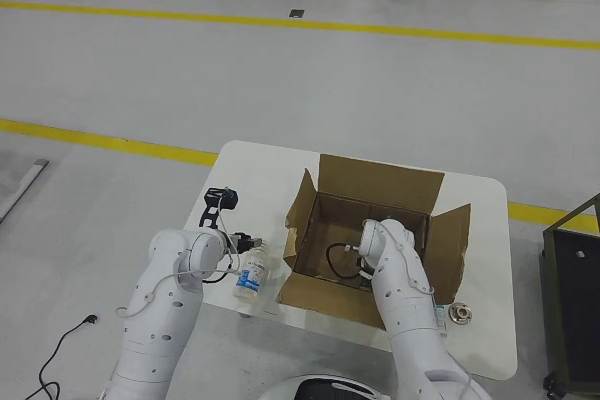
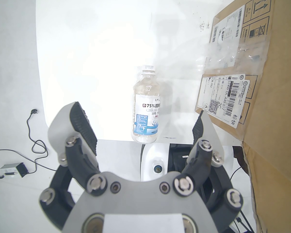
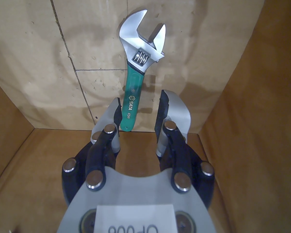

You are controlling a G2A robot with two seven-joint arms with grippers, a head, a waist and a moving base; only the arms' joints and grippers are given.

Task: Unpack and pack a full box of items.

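Left tool: spread wide, holding nothing, poised near bottle and apart from it.
Right tool: down inside box, parted narrowly, straddling green grip of wrench; one pad just beside the grip, the other apart from it; not clamped.
Bottle: clear plastic, white cap, white-and-blue label; on its side at near edge of bench, base right at that edge, just beside left outer wall of box.
Box: brown cardboard, flaps open, shipping labels and clear tape on left wall; about mid-bench.
Wrench: adjustable, silver head, green grip; flat on floor of box, head pointing away from right tool.
Round metal part: small, on bench toward near right corner, apart from box.
Grey block with black lead: on floor off left edge of bench.
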